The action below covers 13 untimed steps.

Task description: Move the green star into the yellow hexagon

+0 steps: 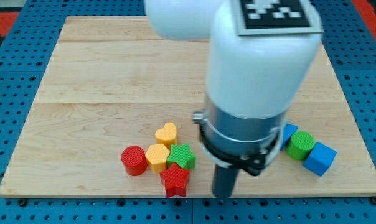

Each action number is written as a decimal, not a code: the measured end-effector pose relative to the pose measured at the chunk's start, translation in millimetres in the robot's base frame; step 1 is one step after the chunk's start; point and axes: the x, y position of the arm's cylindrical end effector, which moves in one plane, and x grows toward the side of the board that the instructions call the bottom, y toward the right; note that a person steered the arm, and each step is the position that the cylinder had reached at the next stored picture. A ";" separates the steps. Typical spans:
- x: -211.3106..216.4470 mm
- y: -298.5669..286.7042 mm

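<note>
Wooden board on a blue pegboard carries everything. Near its bottom edge the green star (pixel 182 155) already touches the yellow hexagon (pixel 157 156) on its left, with the red star (pixel 175 180) just below. My tip (pixel 223 194), a bare rod with no pincer to open or close, stands just right of the green star.

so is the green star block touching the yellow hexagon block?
Yes, the green star block sits flush against the yellow hexagon block, on its view-right side.

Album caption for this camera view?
My tip beside the green star, which touches the yellow hexagon.
</note>
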 end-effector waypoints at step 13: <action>-41.1 -61.4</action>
